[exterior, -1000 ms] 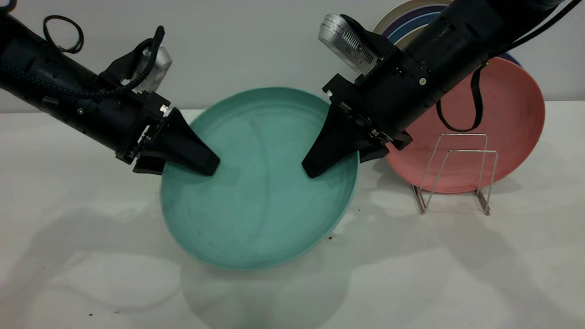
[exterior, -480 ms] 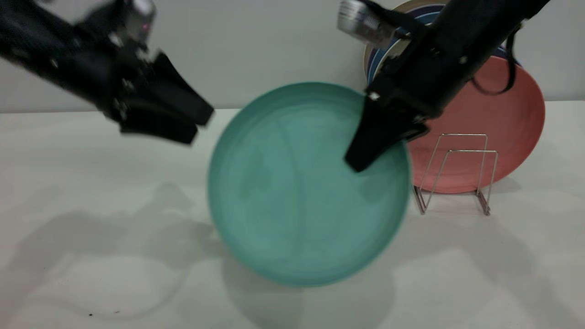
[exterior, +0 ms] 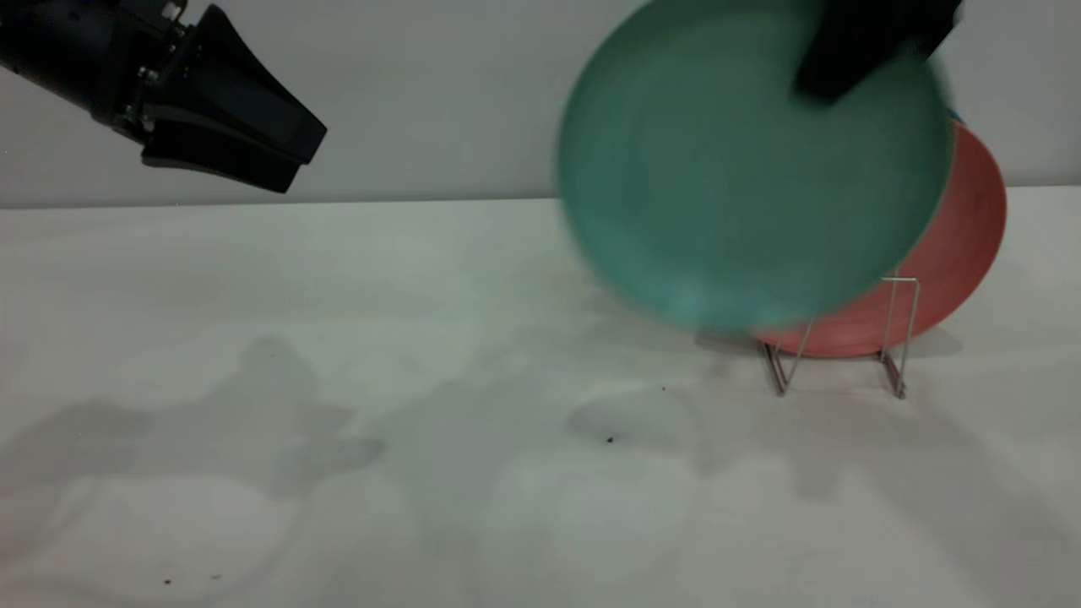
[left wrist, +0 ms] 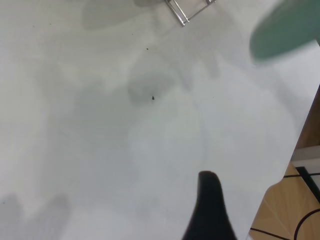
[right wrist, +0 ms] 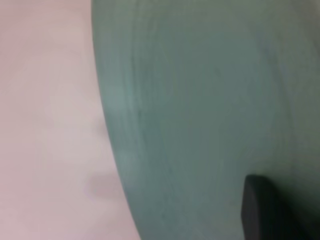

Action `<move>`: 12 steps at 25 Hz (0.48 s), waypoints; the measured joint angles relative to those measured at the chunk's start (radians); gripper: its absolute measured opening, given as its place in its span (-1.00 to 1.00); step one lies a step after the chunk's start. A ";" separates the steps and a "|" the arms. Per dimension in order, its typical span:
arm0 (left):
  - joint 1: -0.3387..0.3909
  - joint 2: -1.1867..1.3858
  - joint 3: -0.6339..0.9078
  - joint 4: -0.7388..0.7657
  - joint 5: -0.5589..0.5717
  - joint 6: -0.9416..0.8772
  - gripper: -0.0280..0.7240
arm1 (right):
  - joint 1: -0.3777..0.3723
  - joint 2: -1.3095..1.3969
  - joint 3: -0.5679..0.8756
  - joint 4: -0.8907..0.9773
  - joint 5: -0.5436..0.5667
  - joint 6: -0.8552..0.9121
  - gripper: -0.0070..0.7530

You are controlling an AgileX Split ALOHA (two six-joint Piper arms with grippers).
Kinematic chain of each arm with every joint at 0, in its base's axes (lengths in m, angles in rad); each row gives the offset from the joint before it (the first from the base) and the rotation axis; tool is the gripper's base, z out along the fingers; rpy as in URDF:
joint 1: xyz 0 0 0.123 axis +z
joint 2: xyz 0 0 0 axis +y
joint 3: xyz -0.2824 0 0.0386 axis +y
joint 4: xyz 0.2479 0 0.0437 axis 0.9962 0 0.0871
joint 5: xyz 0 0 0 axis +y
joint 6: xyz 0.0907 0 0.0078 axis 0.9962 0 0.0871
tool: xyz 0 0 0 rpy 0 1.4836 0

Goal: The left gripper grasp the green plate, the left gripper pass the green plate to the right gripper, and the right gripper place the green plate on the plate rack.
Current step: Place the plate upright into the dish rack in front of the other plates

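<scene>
Your left tool (exterior: 291, 156) has let go and pulled back high over the table (exterior: 338, 405), jaws wide apart, holding nothing. The green plate (exterior: 726, 186) has swung up, clamped by the right tool (exterior: 823, 80), above the rack (exterior: 895, 338), which holds a pink plate (exterior: 971, 236).

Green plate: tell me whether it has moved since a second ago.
Yes. The green plate has risen off the table and gone right, now overlapping the wire rack.

A pink plate (exterior: 963, 279) already fills the plate rack (exterior: 895, 338); table (exterior: 338, 422) leftward lies open.
</scene>
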 joint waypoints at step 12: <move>0.000 0.000 0.000 0.000 0.005 -0.012 0.65 | -0.136 0.004 0.000 -0.101 -0.098 -0.036 -0.66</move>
